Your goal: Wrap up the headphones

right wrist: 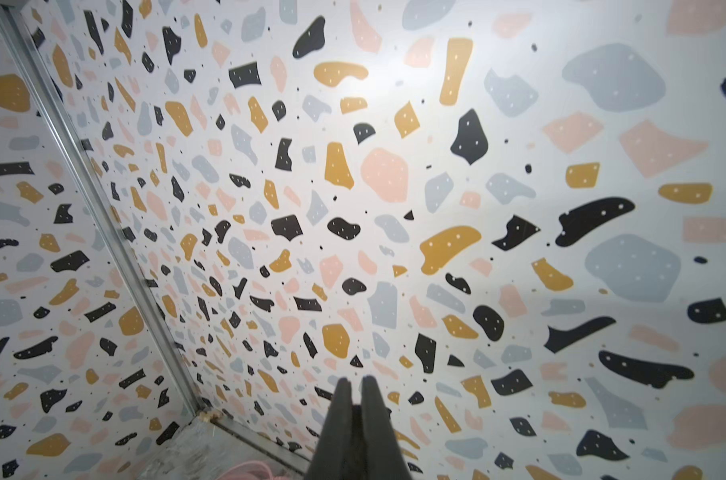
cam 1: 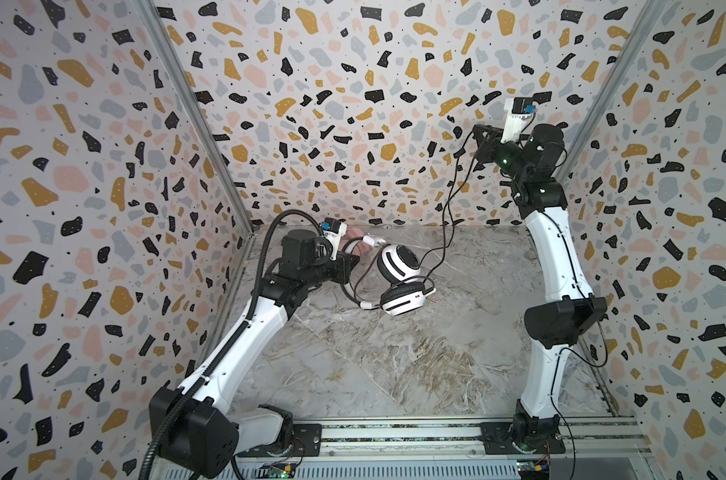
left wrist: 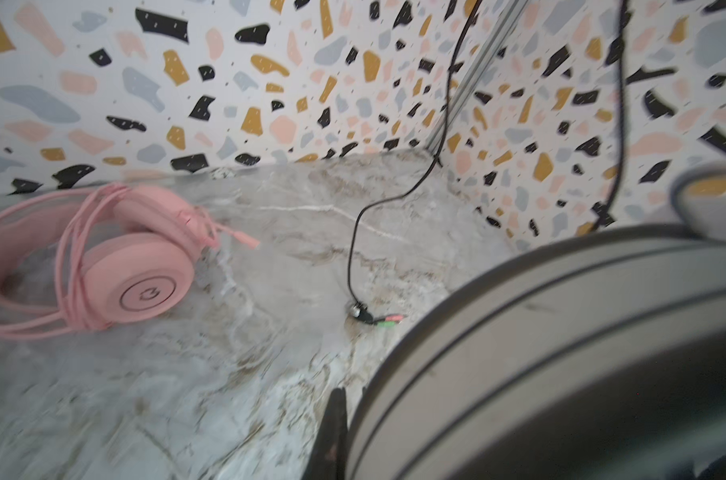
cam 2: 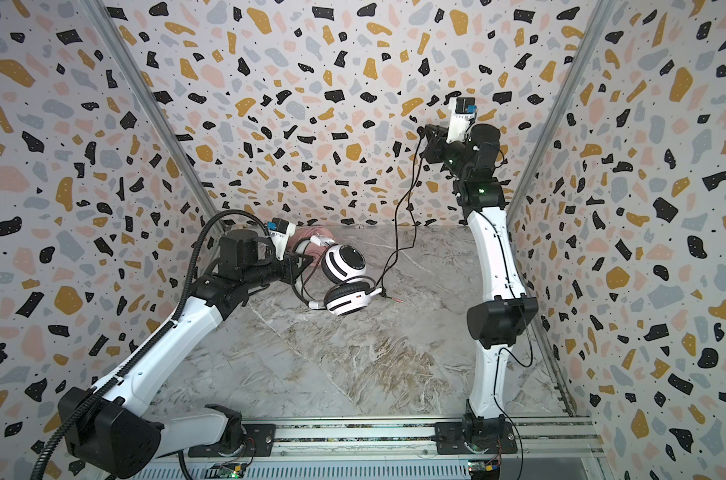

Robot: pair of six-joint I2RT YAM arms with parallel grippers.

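Your left tool (cam 1: 353,261) is closed at the headband of the white headphones (cam 1: 398,266). The contact itself is hidden, and its wrist view is partly filled by the blurred headphones. Just beyond, the pink headphones (left wrist: 136,270) lie on the bench (cam 1: 394,365), their cord looped round them, mostly hidden from above. Your right tool (cam 1: 477,132), raised high, pinches the black cord (cam 1: 448,199).

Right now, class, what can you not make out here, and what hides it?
pink headset: in both top views, mostly hidden behind the left arm.
white headset: left wrist view, blurred and cut off by the edge; what the left hand pinches is hidden.
black cord: hangs from the right hand; the pinch itself is hard to make out in the right wrist view.
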